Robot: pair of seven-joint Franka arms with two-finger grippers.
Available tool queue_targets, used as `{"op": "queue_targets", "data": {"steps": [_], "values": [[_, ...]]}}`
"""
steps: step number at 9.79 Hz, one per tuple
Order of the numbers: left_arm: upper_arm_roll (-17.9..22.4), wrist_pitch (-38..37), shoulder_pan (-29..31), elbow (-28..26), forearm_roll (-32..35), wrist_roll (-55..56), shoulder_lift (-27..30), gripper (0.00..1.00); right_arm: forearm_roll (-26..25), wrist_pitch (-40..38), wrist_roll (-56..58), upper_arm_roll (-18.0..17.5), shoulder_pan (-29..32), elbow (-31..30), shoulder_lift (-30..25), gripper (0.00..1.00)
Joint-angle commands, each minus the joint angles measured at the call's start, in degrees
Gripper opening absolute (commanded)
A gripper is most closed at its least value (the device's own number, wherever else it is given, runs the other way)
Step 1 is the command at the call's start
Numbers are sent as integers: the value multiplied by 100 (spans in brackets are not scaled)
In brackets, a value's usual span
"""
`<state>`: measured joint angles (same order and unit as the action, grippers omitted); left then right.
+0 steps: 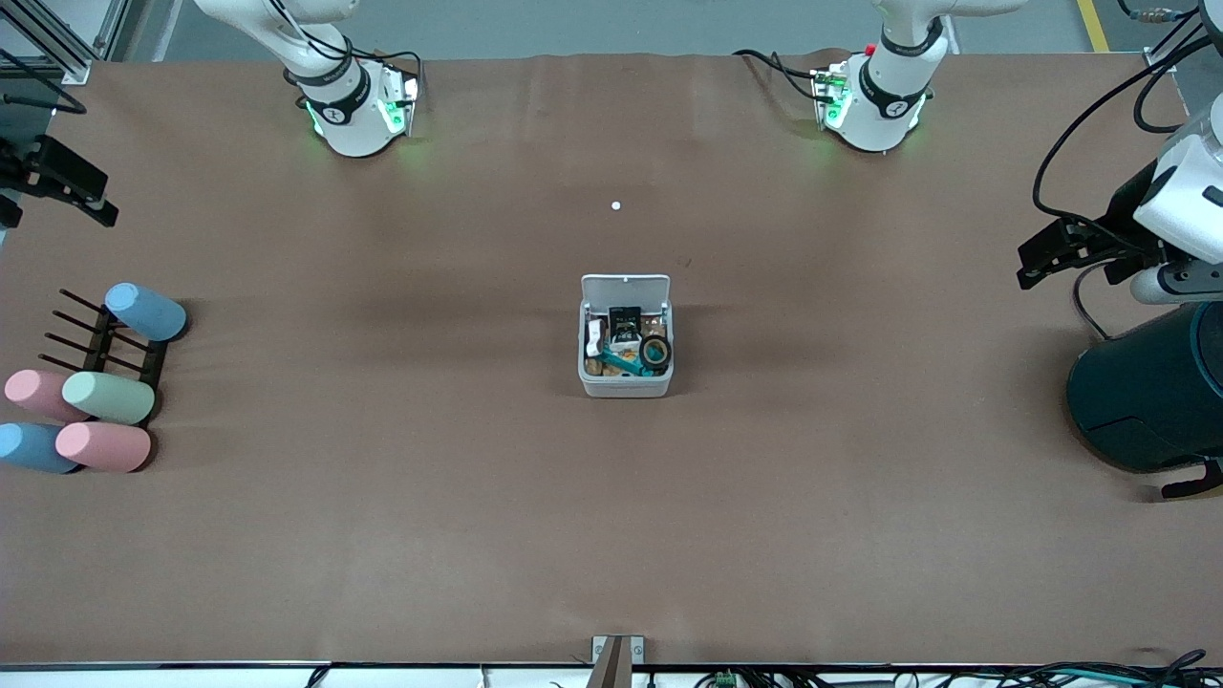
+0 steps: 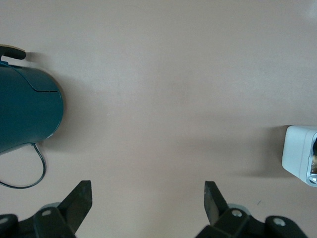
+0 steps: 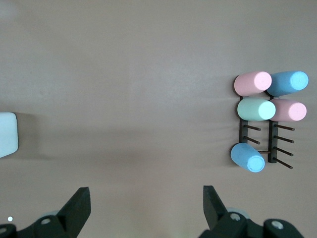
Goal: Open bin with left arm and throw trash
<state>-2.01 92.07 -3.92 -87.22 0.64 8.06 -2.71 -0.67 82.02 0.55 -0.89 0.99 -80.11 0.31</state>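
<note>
Even overhead light, moderately bright. The brown worktop (image 1: 382, 535) reads flat with no glare, only faint darker bands across its middle. Shadows are soft and short: a dim halo around the bin (image 1: 626, 336), a darker patch under the teal container (image 1: 1151, 392), and small ones beside the pastel cylinders (image 1: 91, 411). Green LED glow spills onto the worktop at both arm bases. Front view is sharp, with contents of the bin too small to resolve well. Both wrist views look washed-out and slightly soft; each end effector's fingers (image 2: 79, 201) (image 3: 79, 206) are near-silhouette.
</note>
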Motion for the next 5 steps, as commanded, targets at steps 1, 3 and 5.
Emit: {"op": "queue_targets", "data": {"steps": [1, 3, 5], "values": [[8, -57, 6, 100, -3, -86, -28, 100, -82, -46, 33, -140, 155, 198, 258, 100], [16, -49, 14, 109, -20, -86, -28, 100, -108, -46, 33, -140, 147, 189, 277, 100], [16, -49, 6, 109, -37, -86, -28, 100, -109, -55, 33, -122, 147, 172, 277, 100]]}}
